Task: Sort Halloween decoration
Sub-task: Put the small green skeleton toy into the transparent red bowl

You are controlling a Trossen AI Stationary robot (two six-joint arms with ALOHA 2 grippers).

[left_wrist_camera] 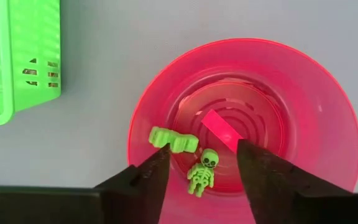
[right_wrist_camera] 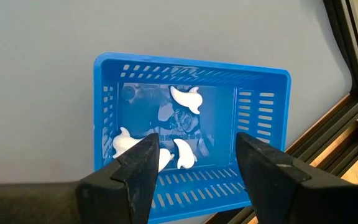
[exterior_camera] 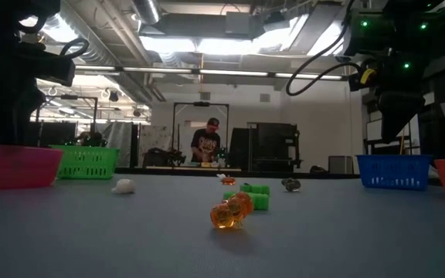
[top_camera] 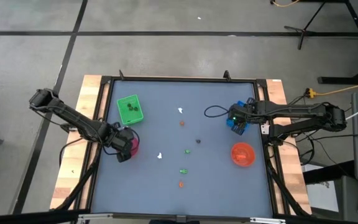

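Left gripper (left_wrist_camera: 197, 171) is hovering over the pink bowl (left_wrist_camera: 328, 124), fingers spread, gripping nothing — a green skeleton figure (left_wrist_camera: 202, 172) and a green block-shaped figure (left_wrist_camera: 173, 140) are lying in the bowl below it. Right gripper (right_wrist_camera: 194, 165) is hanging over the blue basket (right_wrist_camera: 272, 99), fingers apart and empty, white ghost figures (right_wrist_camera: 187, 98) lying inside. Loose figures are waiting mid-table: orange (exterior_camera: 231, 211), green (exterior_camera: 256, 195), white (exterior_camera: 123, 185), dark (exterior_camera: 290, 184).

Risks, as I judge them: the figures are tiny and rounded — a pinch slightly off-centre could squirt one away. A low left gripper could nudge the light bowl when pulling away.
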